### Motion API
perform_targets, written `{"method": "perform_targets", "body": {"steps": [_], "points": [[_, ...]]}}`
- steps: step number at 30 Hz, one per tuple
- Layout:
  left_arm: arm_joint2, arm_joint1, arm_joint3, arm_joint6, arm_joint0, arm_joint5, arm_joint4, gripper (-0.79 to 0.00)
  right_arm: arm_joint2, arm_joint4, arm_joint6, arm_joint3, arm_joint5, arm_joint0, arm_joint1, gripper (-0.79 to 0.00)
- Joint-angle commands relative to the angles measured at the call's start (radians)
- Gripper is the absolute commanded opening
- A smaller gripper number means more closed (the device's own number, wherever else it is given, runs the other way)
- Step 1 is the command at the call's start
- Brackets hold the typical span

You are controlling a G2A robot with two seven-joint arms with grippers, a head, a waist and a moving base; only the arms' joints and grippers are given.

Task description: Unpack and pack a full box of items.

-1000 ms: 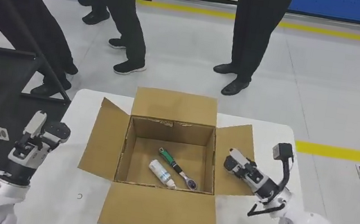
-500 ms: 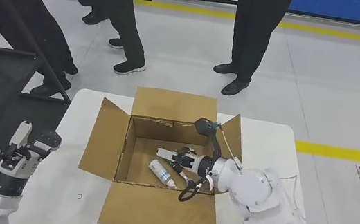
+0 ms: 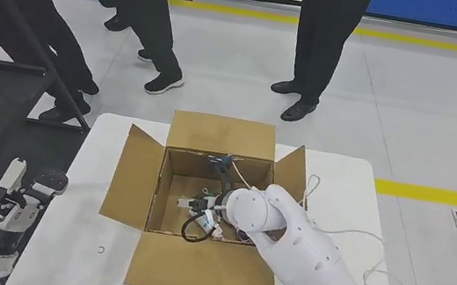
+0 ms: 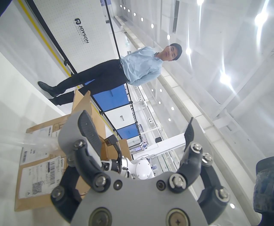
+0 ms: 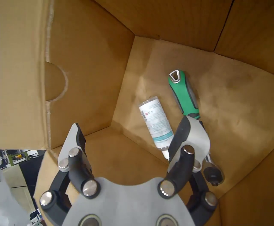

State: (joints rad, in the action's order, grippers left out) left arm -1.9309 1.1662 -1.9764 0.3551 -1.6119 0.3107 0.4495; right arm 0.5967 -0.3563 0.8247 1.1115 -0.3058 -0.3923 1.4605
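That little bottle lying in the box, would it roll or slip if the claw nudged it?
It probably rolls: the bottle is round and lies on its side on the flat floor of the box. It looks small and smooth, so likely light and slippery. The wrench beside it would likely block rolling that way.

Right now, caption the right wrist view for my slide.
Open right gripper inside the cardboard box, near a bottle and a green-handled ratchet wrench.
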Motion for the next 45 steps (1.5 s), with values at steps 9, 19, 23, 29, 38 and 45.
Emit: {"method": "perform_targets", "body": {"steps": [9,19,23,29,38,45], "points": [[-0.022,0.003,0.023,0.008,-0.005,0.012,0.030,0.000,-0.002,0.008,-0.013,-0.014,-0.001,0.003,0.006,0.000],[-0.023,0.003,0.018,0.029,0.003,0.001,0.024,0.000,-0.076,-0.158,0.033,-0.040,0.011,0.031,0.031,0.000],[-0.035,0.004,0.020,0.033,-0.009,0.009,0.032,0.000,-0.113,-0.203,0.075,-0.096,0.017,0.072,0.059,0.000],[-0.042,0.007,0.018,0.037,-0.024,0.018,0.040,0.000,-0.155,-0.265,0.080,-0.180,-0.023,0.113,0.105,0.000],[-0.045,0.010,0.012,0.044,-0.038,0.022,0.043,0.000,-0.165,-0.324,0.134,-0.315,-0.011,0.176,0.148,0.000],[-0.042,0.012,0.009,0.043,-0.040,0.018,0.038,0.000,-0.157,-0.356,0.281,-0.375,0.060,0.206,0.150,0.000]]}}
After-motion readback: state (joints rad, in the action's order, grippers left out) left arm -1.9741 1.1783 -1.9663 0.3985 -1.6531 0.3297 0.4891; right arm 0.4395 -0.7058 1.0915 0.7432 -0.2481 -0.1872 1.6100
